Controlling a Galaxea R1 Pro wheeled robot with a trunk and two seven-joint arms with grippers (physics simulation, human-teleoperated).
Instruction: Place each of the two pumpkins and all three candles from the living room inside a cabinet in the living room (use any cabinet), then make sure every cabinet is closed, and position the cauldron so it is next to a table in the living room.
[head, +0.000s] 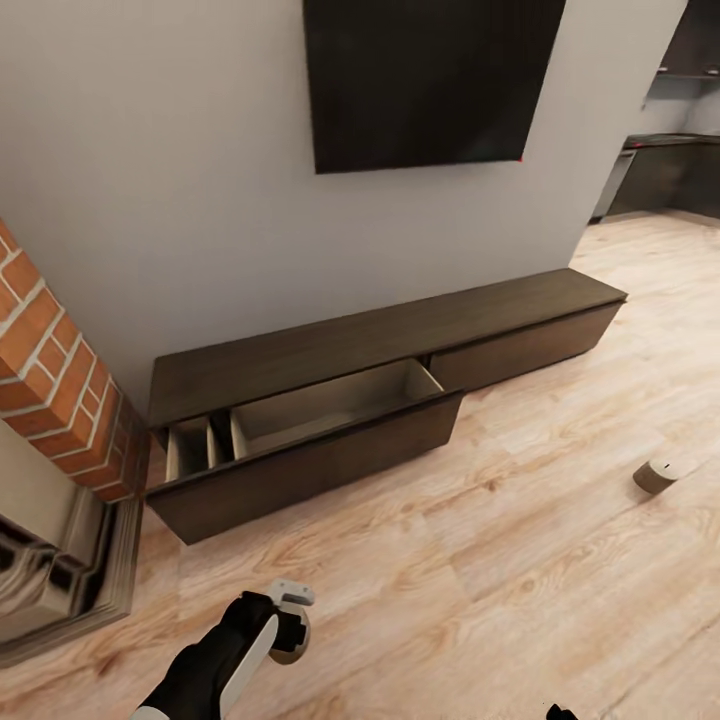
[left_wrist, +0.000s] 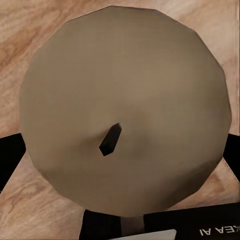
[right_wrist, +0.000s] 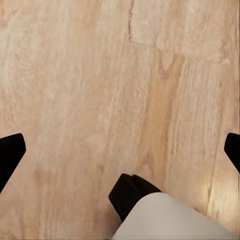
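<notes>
My left hand (head: 290, 630) grips a candle (left_wrist: 125, 110), wick end facing its camera, fingers (left_wrist: 10, 157) flanking it. The cabinet (head: 400, 345) lies ahead of that hand, its drawer (head: 320, 455) pulled out, so the left arm is nearer. A second candle (head: 655, 476) sits on the floor (head: 500, 580), off toward my right. My right hand (right_wrist: 120, 152) is spread wide, holding nothing. Reversed lettering on the left hand's housing is partly cut off.

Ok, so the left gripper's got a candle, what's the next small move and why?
Probably carry the candle held in the left gripper forward over the open drawer of the cabinet and release: the drawer stands pulled out, with bare compartments visible.
</notes>
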